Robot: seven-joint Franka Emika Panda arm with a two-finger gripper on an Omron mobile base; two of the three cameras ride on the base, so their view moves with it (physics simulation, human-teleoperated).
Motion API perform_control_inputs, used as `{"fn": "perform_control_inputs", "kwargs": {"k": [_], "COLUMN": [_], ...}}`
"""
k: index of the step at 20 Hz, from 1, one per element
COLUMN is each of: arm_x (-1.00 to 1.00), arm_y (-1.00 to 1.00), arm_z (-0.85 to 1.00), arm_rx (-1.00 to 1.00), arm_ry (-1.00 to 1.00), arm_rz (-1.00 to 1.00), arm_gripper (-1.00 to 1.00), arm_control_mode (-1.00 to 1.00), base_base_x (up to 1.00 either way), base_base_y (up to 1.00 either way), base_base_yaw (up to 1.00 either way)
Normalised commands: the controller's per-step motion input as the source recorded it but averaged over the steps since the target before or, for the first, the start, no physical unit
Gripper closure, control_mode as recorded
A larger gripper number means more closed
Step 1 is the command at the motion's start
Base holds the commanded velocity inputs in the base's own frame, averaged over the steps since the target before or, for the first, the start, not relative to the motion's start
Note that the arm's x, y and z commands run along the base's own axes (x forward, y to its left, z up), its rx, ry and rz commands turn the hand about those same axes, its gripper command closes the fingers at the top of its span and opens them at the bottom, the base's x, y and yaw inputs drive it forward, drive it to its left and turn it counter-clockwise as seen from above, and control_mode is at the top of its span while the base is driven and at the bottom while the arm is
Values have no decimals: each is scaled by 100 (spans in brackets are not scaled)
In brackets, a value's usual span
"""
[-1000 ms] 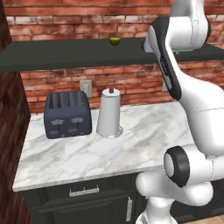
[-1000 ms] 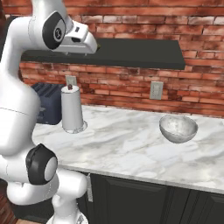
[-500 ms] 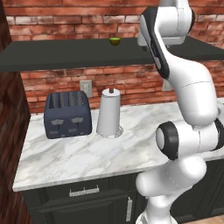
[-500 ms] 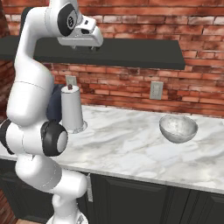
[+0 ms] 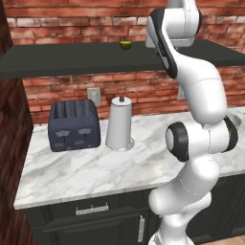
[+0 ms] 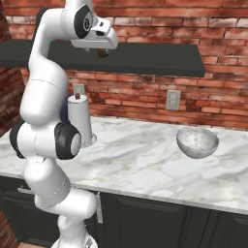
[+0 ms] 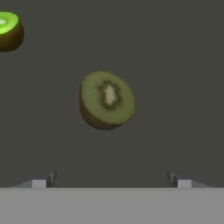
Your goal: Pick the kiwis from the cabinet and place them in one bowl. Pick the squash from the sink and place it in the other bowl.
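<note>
The hand (image 7: pixel 111 179) is up at the cabinet (image 5: pixel 72 60), its 2 finger tips (image 7: pixel 46 178) set wide apart with nothing between them. In the hand view it looks at the dark cabinet surface, where 2 kiwis lie well apart. The olive-green kiwi (image 7: pixel 106 100) is a cut half with its pale core facing the camera, and it sits centred between the finger tips but clear of them. The brighter green kiwi (image 7: pixel 9 30) lies at the upper left corner of that view, partly cut off by the edge.

In the left base view a kiwi (image 5: pixel 126 45) shows on top of the cabinet, to the left of the white arm (image 5: pixel 191 95). In the right base view the arm reaches over the cabinet's front edge, and a small dark fruit shape just under the wrist is too unclear to name.

Below, on the marble worktop (image 6: pixel 145 164), the pale speckled bowl (image 6: pixel 197 142) stands alone toward the right. A paper-towel roll (image 5: pixel 119 124) stands upright near the brick wall, with a dark toaster (image 5: pixel 74 125) just beside it on the left.
</note>
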Motion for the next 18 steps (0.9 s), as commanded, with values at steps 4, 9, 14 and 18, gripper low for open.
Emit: {"fn": "perform_control_inputs", "kwargs": {"k": [4, 9, 14, 18], "arm_x": [47, 44, 40, 23], "arm_y": [0, 0, 0, 0], "arm_z": [-10, -1, 0, -10], "arm_rx": [0, 0, 0, 0], "arm_ry": [-1, 0, 0, 2], "arm_rz": [1, 1, 1, 0], "arm_gripper": [-100, -100, -100, -100], "arm_control_mode": [-100, -100, -100, -100], "base_base_x": [0, 0, 0, 0], "base_base_y": [0, 0, 0, 0], "base_base_yaw": [0, 0, 0, 0]}}
